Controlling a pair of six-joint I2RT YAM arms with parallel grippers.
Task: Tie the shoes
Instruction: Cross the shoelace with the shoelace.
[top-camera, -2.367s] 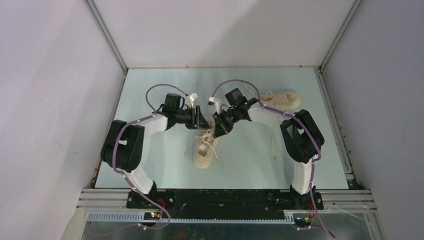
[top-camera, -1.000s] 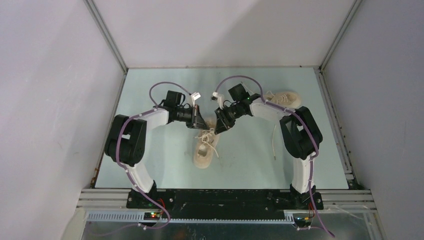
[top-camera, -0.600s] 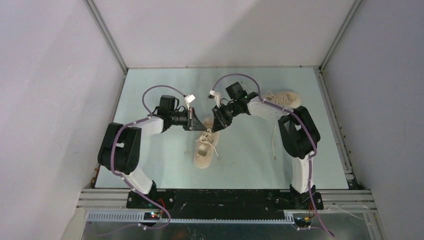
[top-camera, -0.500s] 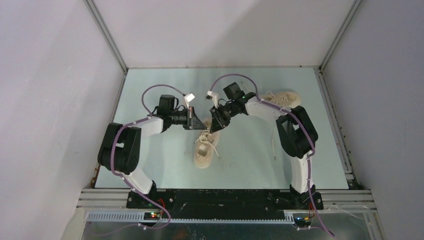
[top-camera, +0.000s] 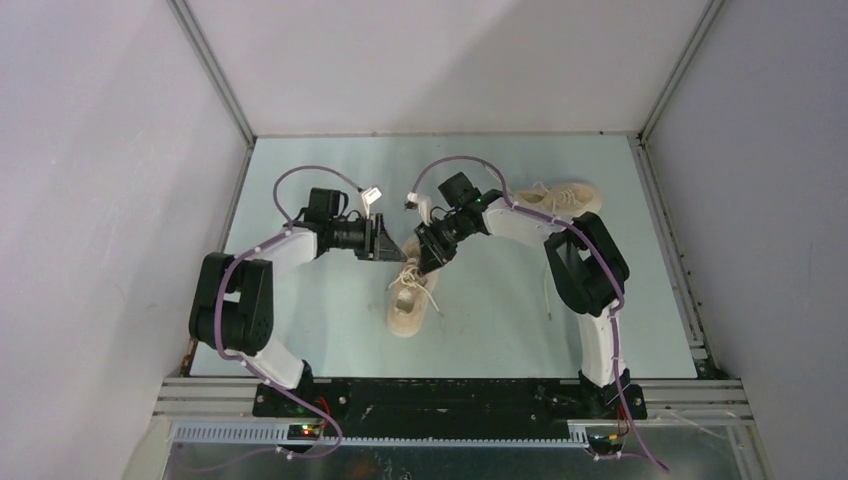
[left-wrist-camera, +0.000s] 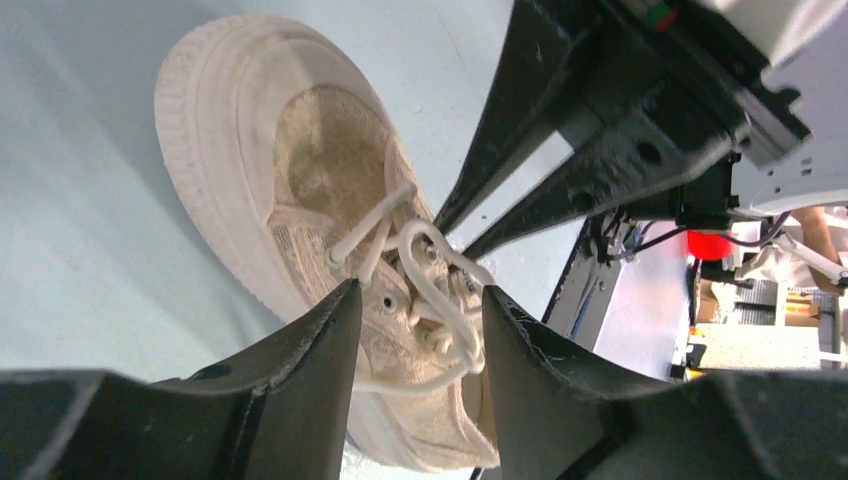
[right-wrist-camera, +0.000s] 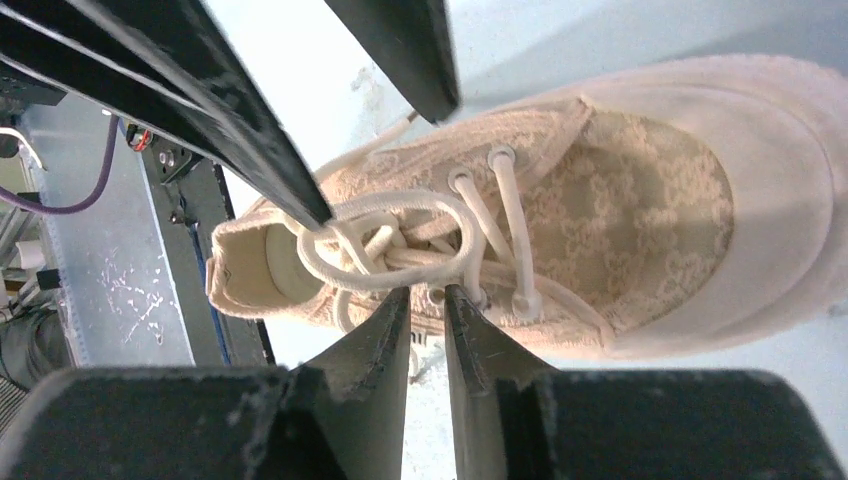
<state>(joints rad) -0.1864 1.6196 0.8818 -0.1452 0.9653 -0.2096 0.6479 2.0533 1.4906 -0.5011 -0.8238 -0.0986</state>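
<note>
Overhead view: the left gripper (top-camera: 385, 240) and right gripper (top-camera: 430, 252) face each other over the far, laced end of the near shoe (top-camera: 406, 305). This shoe lies at the centre of the table (top-camera: 300, 330), heel toward the arm bases. The far shoe (top-camera: 568, 198) lies on its sole at the far right, well apart from both grippers. A loose lace (top-camera: 547, 285) runs along the table beside the right arm.

Left wrist view: the left gripper stands wide, nothing between its fingers (left-wrist-camera: 300, 400). The shoe's laces (left-wrist-camera: 425, 290) show through the gap, below the tips. The right gripper's two fingers converge from the upper right, tips meeting at a lace loop.

Right wrist view: the right gripper's fingers (right-wrist-camera: 375, 360) stand narrow, a thin slit between them. Their tips sit at the edge of the lace loop over the shoe's tongue. Whether the loop is clamped cannot be told. One left finger ends just beside the same tangle of laces, near the shoe's opening.
</note>
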